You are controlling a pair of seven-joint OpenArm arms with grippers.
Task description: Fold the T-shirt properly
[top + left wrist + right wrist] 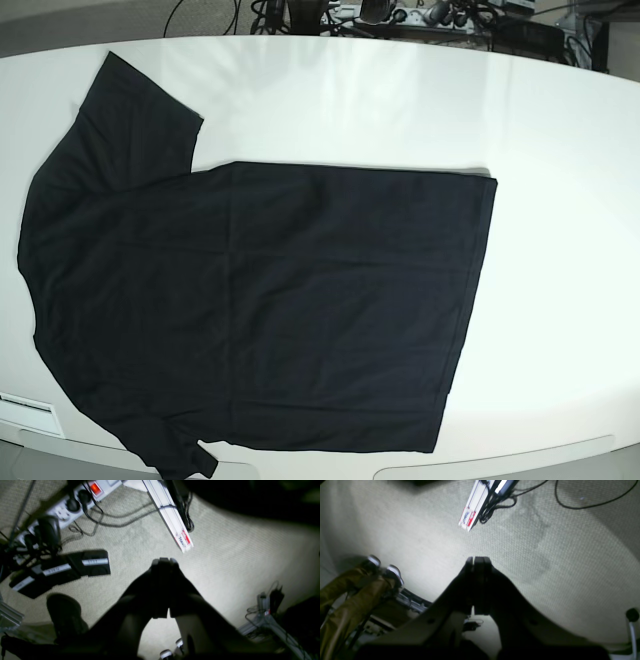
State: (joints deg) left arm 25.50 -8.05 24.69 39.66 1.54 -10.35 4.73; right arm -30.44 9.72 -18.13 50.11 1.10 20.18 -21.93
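The black T-shirt (260, 300) lies spread flat on the white table (560, 230) in the base view, collar end at the left, one sleeve (140, 110) pointing to the back left and the hem at the right. Neither arm shows in the base view. In the left wrist view my left gripper (163, 561) is shut with nothing in it, hanging over beige carpet. My right gripper (478, 559) is likewise shut and empty above the carpet in the right wrist view. The T-shirt appears in neither wrist view.
On the floor lie a white power strip (75, 502) with cables, black labelled boxes (95, 563), a dark shoe (65, 612) and a white frame rail (172, 515). A person's legs in brown trousers (347, 600) stand at the left of the right wrist view.
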